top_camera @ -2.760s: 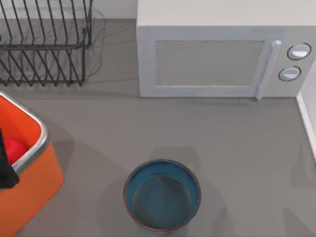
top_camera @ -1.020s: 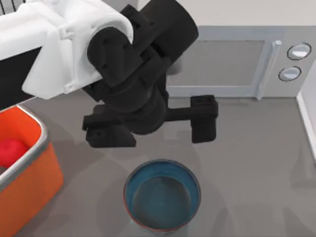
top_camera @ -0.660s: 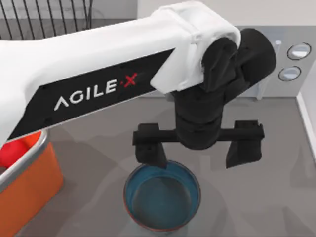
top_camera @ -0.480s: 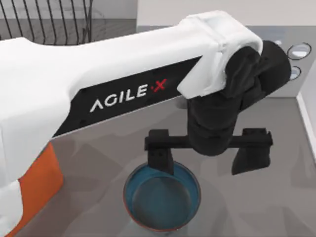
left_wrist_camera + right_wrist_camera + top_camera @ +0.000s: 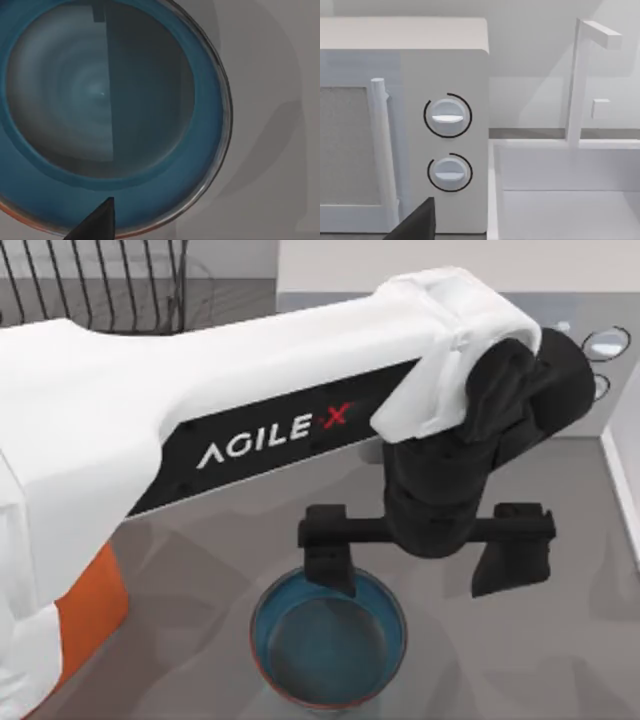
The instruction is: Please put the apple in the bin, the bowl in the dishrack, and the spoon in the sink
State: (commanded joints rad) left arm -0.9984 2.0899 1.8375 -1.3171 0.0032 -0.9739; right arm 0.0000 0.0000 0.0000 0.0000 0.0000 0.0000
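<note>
My left tool [image 5: 428,562] hangs spread wide over the round teal-blue bowl with a reddish-brown rim [image 5: 328,638] on the grey counter [image 5: 520,660]. One finger [image 5: 330,560] overlaps the rim; misaligned, it could tip the bowl.

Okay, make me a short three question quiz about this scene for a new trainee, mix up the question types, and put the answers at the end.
1. True or false: the left gripper hangs with its fingers spread wide, one fingertip over the far rim of the round deep teal-blue bowl with the thin reddish-brown rim.
2. Multiple choice: what stands behind the left arm on the grey counter? A) a wooden crate B) a white microwave with two round dials C) a green kettle
3. Fill in: the black thin-wire rack with upright prongs sits at the top view's far ____ corner.

Key: 1 true; 2 B; 3 left.
</note>
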